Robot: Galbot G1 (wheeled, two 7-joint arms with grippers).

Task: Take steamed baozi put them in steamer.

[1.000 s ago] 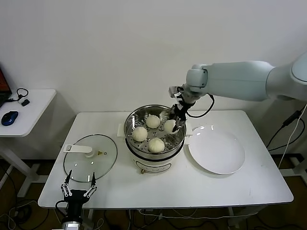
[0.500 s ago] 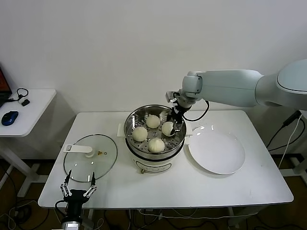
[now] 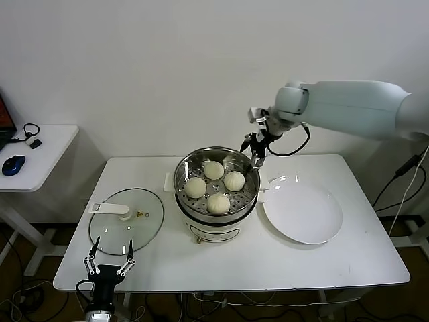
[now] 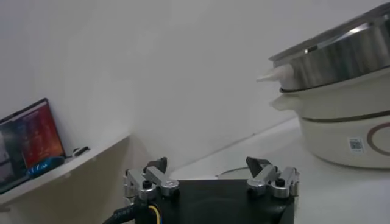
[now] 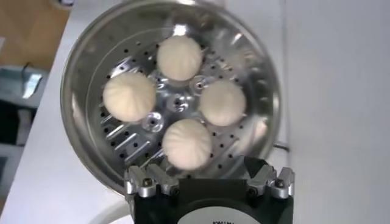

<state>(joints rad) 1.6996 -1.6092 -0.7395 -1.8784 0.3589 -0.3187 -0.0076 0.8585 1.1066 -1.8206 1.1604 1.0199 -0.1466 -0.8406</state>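
Note:
Several cream-white baozi lie on the perforated tray of the shiny steel steamer (image 3: pixel 184 168): one (image 3: pixel 213 170) at the back, one (image 3: pixel 234 180) on the right, one (image 3: pixel 195 187) on the left, one (image 3: pixel 218 202) at the front. My right gripper (image 3: pixel 255 146) is open and empty, raised just above the pot's back right rim. In the right wrist view the baozi (image 5: pixel 187 143) lie below the open fingers and the steamer's rim (image 5: pixel 73 91) rings them. My left gripper (image 3: pixel 108 261) is open and parked at the table's front left edge; it shows in the left wrist view (image 4: pixel 210 170).
A glass lid with a white handle (image 3: pixel 126 220) lies flat left of the steamer. A large white plate (image 3: pixel 302 213) sits right of it. A side table with a blue mouse (image 3: pixel 13 165) stands far left.
My right gripper has let go of the right-hand baozi in the steamer and has risen up and back to the right, away from the pot. The left arm has not moved.

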